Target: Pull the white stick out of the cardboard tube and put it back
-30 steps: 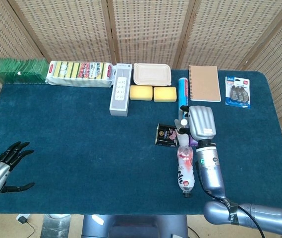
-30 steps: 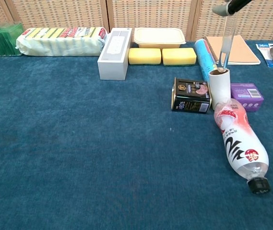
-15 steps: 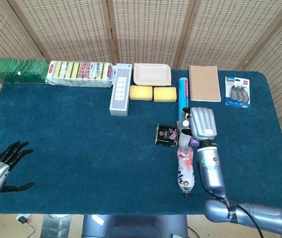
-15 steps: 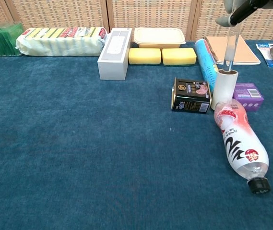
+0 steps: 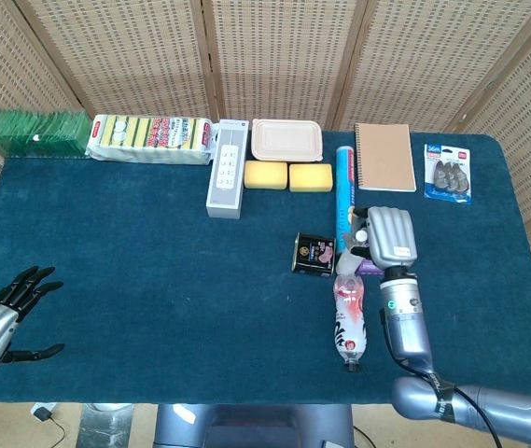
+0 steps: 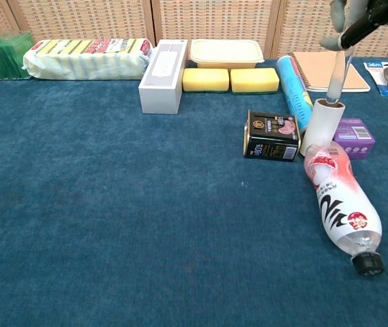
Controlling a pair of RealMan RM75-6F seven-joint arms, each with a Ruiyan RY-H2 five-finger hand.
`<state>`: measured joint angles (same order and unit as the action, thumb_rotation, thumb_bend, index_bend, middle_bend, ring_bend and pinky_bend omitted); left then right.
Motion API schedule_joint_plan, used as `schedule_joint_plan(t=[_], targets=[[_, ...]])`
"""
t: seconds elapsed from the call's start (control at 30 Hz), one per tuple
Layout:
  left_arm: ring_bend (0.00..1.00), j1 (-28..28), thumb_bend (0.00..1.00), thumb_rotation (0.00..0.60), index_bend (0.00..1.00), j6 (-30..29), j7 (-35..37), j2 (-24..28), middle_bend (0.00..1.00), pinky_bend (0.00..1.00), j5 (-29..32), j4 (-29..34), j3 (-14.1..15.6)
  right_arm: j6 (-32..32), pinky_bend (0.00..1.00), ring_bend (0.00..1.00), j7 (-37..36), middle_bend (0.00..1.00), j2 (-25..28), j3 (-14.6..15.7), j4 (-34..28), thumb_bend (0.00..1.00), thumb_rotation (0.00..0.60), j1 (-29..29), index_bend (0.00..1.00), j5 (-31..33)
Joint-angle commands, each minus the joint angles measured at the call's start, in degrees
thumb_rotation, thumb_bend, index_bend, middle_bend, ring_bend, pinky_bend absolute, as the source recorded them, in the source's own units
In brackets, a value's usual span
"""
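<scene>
The cardboard tube stands between a black box and a purple box, leaning to the right at its top. The white stick rises out of the tube's open top, its lower end inside. My right hand pinches the stick's upper end at the top edge of the chest view. In the head view the tube and the stick show just left of the right hand. My left hand rests open at the table's near left corner, holding nothing.
A plastic bottle lies against the tube's base. The black box and purple box flank it, with a blue roll just behind. A notebook, sponges and a power-strip box line the back.
My right hand has moved right and down with the stick. The stick has gone deeper into the tube, and the tube's top has tipped to the right. The left hand has stayed still.
</scene>
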<state>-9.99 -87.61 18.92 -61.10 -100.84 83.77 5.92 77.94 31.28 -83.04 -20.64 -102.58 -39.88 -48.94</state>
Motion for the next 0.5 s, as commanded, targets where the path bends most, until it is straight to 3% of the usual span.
schedule_joint_plan(t=[0.03, 0.5], targets=[[0.03, 0.11, 0.11, 0.463, 0.16, -0.25, 0.10, 0.01, 0.08, 0.24, -0.07, -0.08, -0.01, -0.03, 0.97, 1.00, -0.13, 1.00, 0.15, 0.08, -0.08, 0.40, 0.600, 0.19, 0.81, 0.04], [0.03, 0.46, 0.11, 0.466, 0.16, -1.10, 0.29, 0.02, 0.08, 0.24, -0.48, -0.28, 0.07, -0.24, 0.97, 1.00, -1.68, 1.00, -0.54, 1.79, 0.20, 0.40, 0.600, 1.74, 0.81, -0.64]])
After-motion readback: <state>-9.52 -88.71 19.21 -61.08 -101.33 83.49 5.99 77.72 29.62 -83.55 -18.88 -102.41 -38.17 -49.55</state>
